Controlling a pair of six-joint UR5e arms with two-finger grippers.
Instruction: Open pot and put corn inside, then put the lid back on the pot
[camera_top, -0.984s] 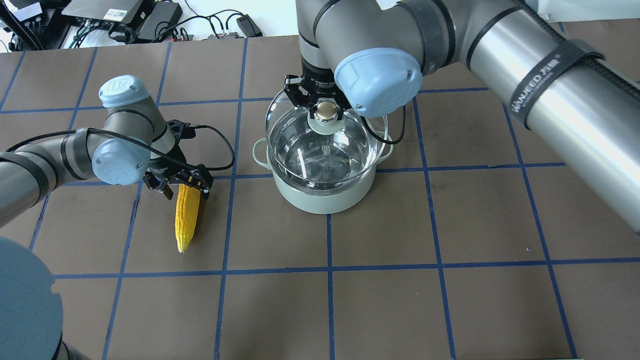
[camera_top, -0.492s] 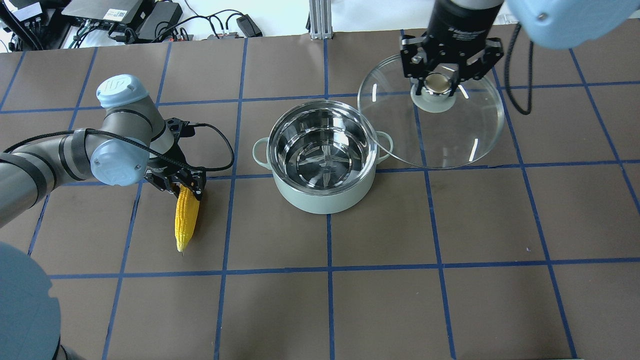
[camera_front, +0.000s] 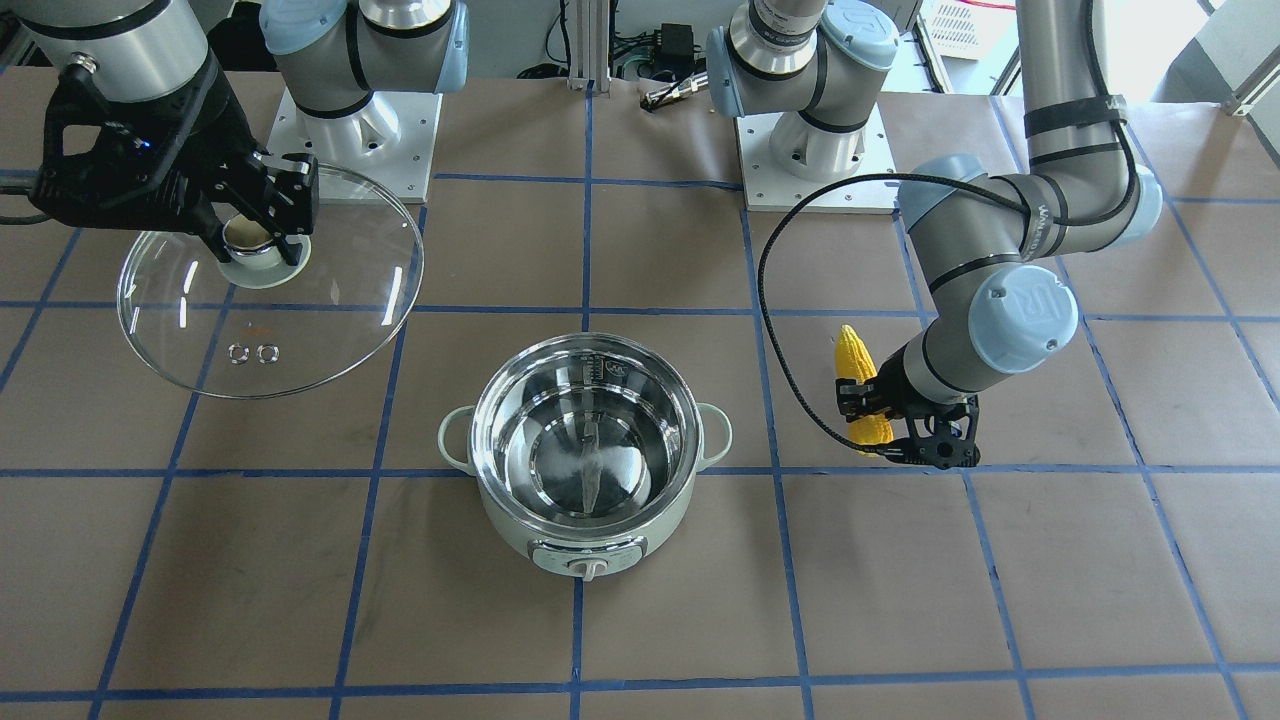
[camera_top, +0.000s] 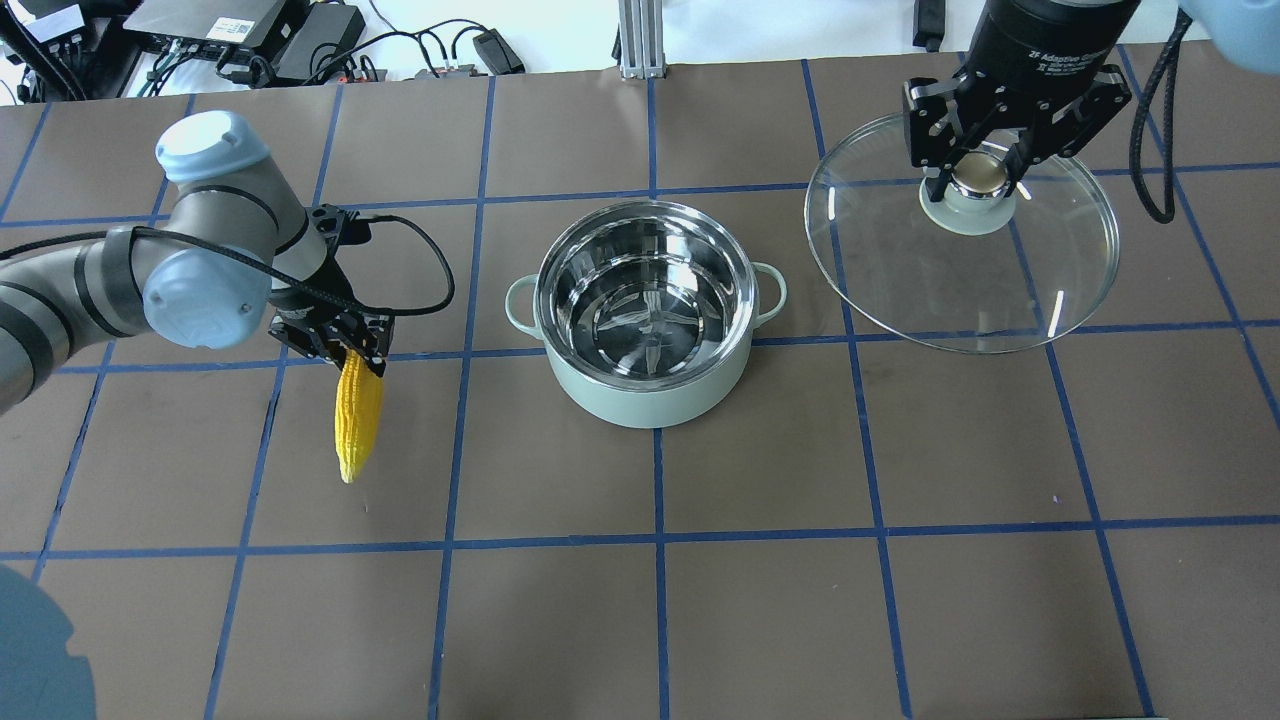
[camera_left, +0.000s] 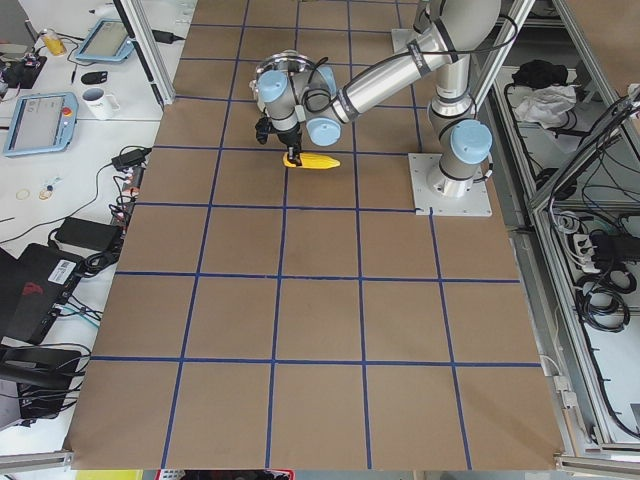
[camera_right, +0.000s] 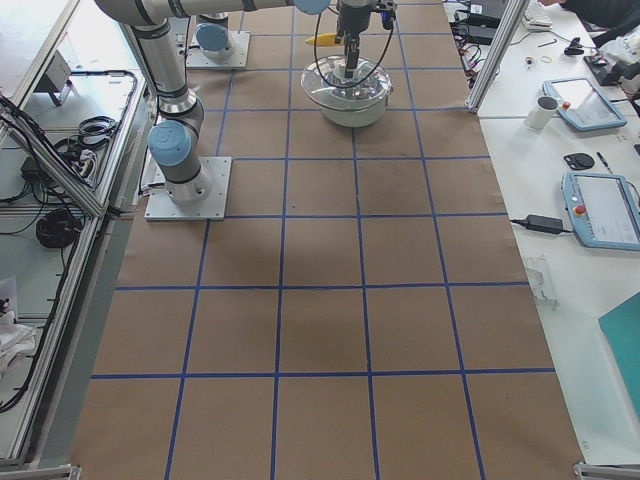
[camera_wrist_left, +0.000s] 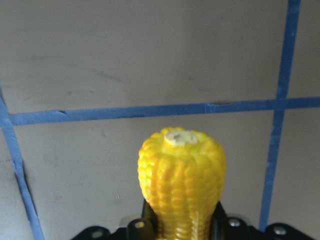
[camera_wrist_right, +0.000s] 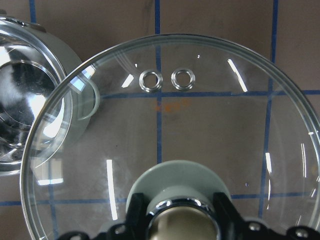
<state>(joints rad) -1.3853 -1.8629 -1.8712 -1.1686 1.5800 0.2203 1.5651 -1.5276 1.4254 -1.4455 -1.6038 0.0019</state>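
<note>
2 claws, both holding tight
Low left claw (camera_top: 345, 345) pinches corn (camera_top: 358, 420); raised right claw (camera_top: 980, 180) holds lid (camera_top: 960, 280), farther from pot (camera_top: 645, 395) now.

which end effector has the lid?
The right end effector: shut on the lid by its knob, beside the open pot. The left end effector grips the corn.

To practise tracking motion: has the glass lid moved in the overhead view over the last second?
Yes. The glass lid shifted from above the pot to the view's right, beside it.
</note>
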